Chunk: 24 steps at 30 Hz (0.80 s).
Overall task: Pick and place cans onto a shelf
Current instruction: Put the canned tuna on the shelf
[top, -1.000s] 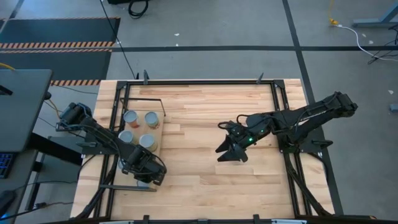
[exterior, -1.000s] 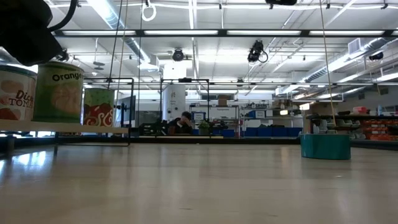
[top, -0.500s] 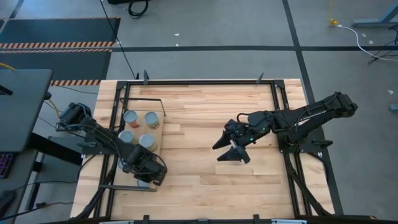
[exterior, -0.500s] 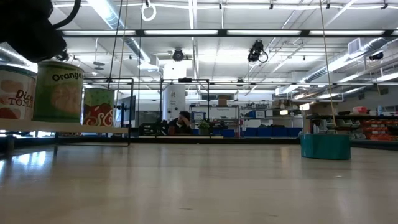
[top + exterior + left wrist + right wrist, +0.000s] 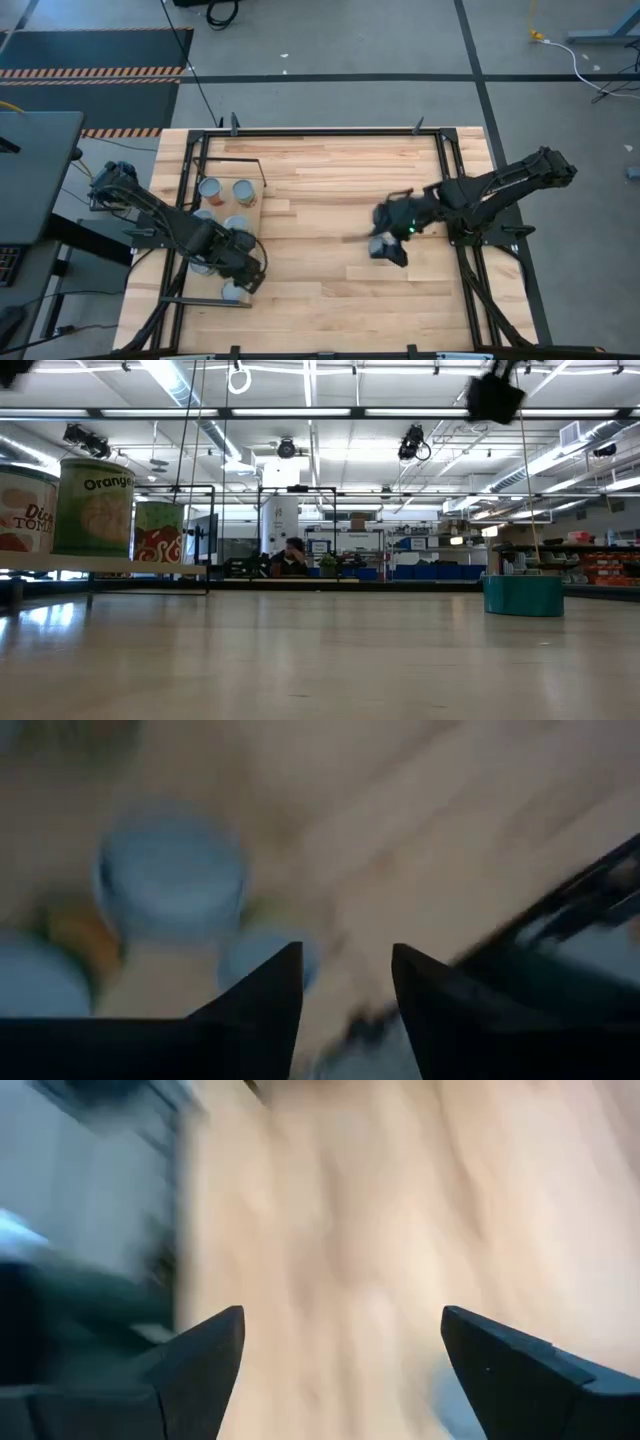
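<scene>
Several cans with silvery-blue tops (image 5: 209, 187) stand upright on the shelf (image 5: 254, 180), a pale board in a black frame at the table's left. Three of them show in the low view (image 5: 95, 508). One more can (image 5: 232, 291) stands at the shelf's near end. My left gripper (image 5: 246, 270) hangs open and empty above these cans, as the left wrist view (image 5: 345, 955) shows. A teal can (image 5: 523, 595) stands alone on the tabletop at mid-right. My right gripper (image 5: 386, 246) hangs above it, fingers wide open (image 5: 340, 1320), touching nothing.
A black metal frame (image 5: 447, 180) runs around the plank tabletop (image 5: 320, 190). Bare planks lie between the shelf and the teal can. A person (image 5: 292, 557) sits far off in the room beyond the table.
My left gripper has risen out of the low view and drawn back a little toward the far edge, uncovering the can at the shelf's near end. My right gripper has turned about and come down toward the teal can, shifting slightly toward the table's right edge. The cans have stayed put.
</scene>
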Each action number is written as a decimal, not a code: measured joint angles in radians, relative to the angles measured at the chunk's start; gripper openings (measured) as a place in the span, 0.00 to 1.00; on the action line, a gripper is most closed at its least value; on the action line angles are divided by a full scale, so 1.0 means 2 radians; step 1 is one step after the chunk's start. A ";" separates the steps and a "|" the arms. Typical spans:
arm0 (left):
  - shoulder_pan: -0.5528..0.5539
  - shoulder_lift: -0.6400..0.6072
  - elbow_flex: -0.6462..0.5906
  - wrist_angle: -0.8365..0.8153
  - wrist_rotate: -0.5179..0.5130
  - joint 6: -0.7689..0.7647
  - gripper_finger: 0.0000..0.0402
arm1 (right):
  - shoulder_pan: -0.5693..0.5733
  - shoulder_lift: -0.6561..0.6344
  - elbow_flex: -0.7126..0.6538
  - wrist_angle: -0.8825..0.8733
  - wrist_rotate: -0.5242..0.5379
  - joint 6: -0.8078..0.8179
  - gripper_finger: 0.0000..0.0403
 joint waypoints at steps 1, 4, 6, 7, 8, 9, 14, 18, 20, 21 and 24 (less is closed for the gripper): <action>0.000 -0.001 0.012 0.001 -0.046 0.015 0.41 | 0.007 0.003 -0.001 -0.033 0.022 -0.003 0.86; 0.000 0.000 0.041 0.034 -0.192 0.079 0.41 | 0.022 0.013 -0.027 -0.088 0.076 -0.003 0.86; 0.007 -0.001 0.043 0.086 -0.258 0.128 0.41 | 0.029 0.020 -0.052 -0.094 0.098 0.001 0.86; 0.012 0.000 0.043 0.111 -0.278 0.153 0.41 | 0.031 0.025 -0.063 -0.099 0.100 0.004 0.86; 0.017 0.001 0.043 0.131 -0.287 0.175 0.41 | 0.032 0.033 -0.074 -0.105 0.098 0.009 0.86; 0.024 0.001 0.042 0.149 -0.289 0.198 0.41 | 0.032 0.043 -0.083 -0.115 0.096 0.013 0.86; 0.050 0.000 0.042 0.195 -0.288 0.284 0.41 | 0.023 0.089 -0.103 -0.160 0.087 0.014 0.86; 0.064 0.000 0.042 0.194 -0.288 0.329 0.41 | 0.017 0.131 -0.107 -0.131 0.087 -0.015 0.86; 0.071 0.000 0.042 0.195 -0.288 0.344 0.41 | 0.014 0.151 -0.107 -0.104 0.090 -0.030 0.86; 0.074 0.000 0.042 0.196 -0.288 0.348 0.41 | 0.013 0.159 -0.107 -0.085 0.089 -0.037 0.86; 0.084 0.000 0.042 0.195 -0.288 0.347 0.41 | 0.011 0.177 -0.098 -0.045 0.103 -0.057 0.86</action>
